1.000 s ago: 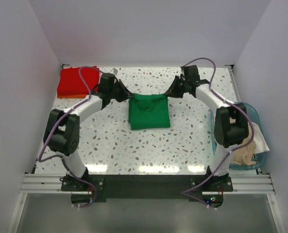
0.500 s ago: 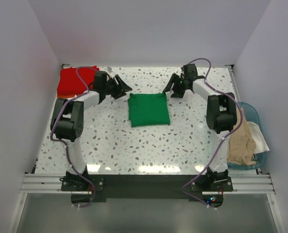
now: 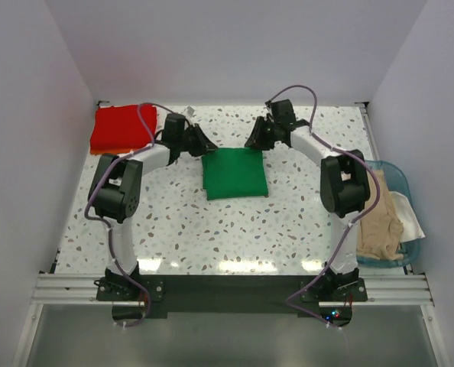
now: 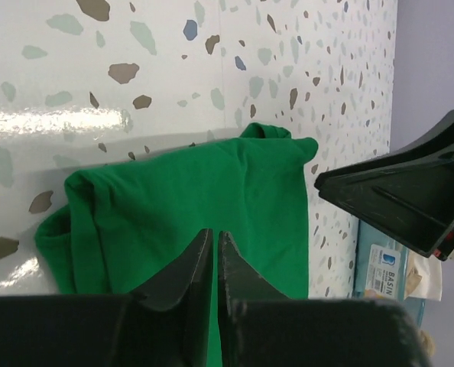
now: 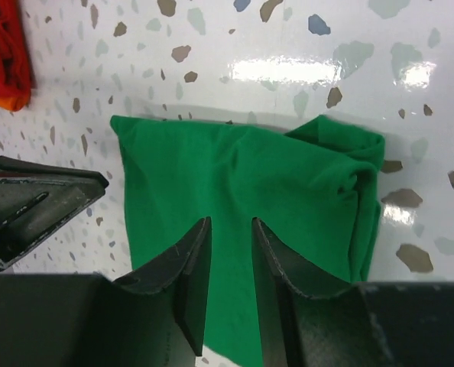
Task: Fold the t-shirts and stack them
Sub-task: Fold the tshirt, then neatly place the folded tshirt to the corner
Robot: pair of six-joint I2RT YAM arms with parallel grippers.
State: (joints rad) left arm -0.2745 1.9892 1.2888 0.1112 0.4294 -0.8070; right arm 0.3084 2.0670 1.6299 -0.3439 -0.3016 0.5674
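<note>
Folded green t-shirt (image 3: 235,173) between closed left pincer (image 4: 215,235) and slightly parted right pincer (image 5: 231,224), at its far corners.

A robotics lab cell: white walls (image 3: 235,53) boxing a speckled table (image 3: 189,222), aluminium rail (image 3: 66,289).

White-shelled left arm (image 3: 147,157) and right arm (image 3: 316,144) — black joint housings; thin purple-grey cable (image 3: 309,89) looped along each. Matte black wedge-shaped plastic fingers (image 4: 183,269).

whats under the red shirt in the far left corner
An orange t-shirt: only a thin strip of it shows along the near edge of the folded red t-shirt. The rest is covered, so whether anything else lies beneath cannot be seen.
</note>
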